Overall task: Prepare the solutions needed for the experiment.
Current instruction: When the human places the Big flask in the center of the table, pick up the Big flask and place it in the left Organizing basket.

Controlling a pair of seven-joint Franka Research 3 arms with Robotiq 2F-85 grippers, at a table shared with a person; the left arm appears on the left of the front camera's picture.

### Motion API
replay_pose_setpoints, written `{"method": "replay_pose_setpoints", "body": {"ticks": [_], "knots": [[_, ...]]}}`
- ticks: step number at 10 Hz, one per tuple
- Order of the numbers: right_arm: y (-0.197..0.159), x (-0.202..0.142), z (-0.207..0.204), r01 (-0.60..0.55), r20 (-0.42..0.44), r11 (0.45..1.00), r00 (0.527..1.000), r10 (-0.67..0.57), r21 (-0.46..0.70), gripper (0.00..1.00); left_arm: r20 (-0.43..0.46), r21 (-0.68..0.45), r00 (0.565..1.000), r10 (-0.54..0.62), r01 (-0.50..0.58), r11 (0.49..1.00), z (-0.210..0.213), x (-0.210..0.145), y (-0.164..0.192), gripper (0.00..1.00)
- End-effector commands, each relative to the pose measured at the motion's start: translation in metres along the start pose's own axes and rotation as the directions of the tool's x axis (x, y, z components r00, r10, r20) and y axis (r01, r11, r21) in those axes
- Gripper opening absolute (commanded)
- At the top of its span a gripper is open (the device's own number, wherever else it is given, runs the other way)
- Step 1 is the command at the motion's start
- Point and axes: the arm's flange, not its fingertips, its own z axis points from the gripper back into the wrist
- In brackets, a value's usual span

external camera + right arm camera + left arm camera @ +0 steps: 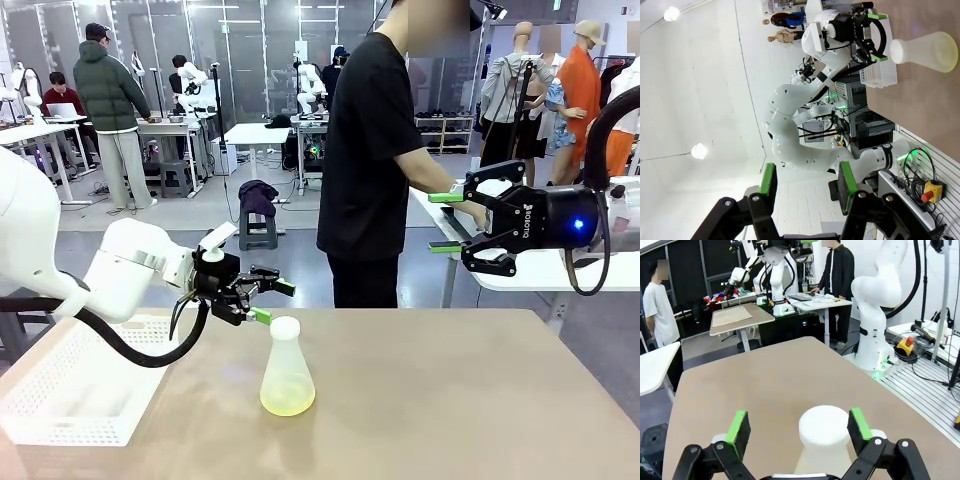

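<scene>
Currently the left gripper (270, 301) is hovering with its fingers spread wide, just beside the neck of the frosted conical flask (286, 368), which is standing upright on the tan table (480, 400). From the left wrist camera, the flask's white mouth (824, 426) is sitting between the two green pads (738, 425), nearer the right-hand pad, apparently not touching either. The solutions (287, 399) are showing as a pale yellow-green tint at the flask's base.

Risks, as judged:
- The off-centre neck means one pad is likely meeting it first, nudging the flask sideways or tipping it.
- The tapered, smooth neck may be slipping through the pads on lifting; liquid could slosh out.

The right gripper (446, 222) is hanging high and well apart, fingers part-spread, pinching nothing. A white basket (70, 390) is resting under the left arm.
</scene>
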Motion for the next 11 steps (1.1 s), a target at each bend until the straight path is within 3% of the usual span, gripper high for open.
{"method": "replay_pose_setpoints", "body": {"ticks": [1,2,5,11], "knots": [[0.001,0.0,0.0,-0.001,-0.001,1.0,1.0,0.001,0.008,0.63,0.0,0.0,1.0,0.0,0.0,1.0,0.0,0.0,0.0,1.0],[0.001,0.0,0.0,-0.001,-0.001,1.0,1.0,0.001,0.008,0.63,0.031,-0.085,0.999,0.022,-0.019,0.996,0.008,-0.01,0.006,1.0],[0.001,0.0,0.0,-0.001,-0.001,1.0,1.0,0.001,0.008,0.63,0.119,-0.146,0.992,0.041,-0.023,0.989,0.029,-0.032,0.024,1.0],[0.001,0.0,0.0,-0.001,-0.001,1.0,1.0,0.001,0.008,0.63,0.066,-0.265,0.995,0.08,-0.06,0.962,0.0,-0.063,0.027,1.0]]}}
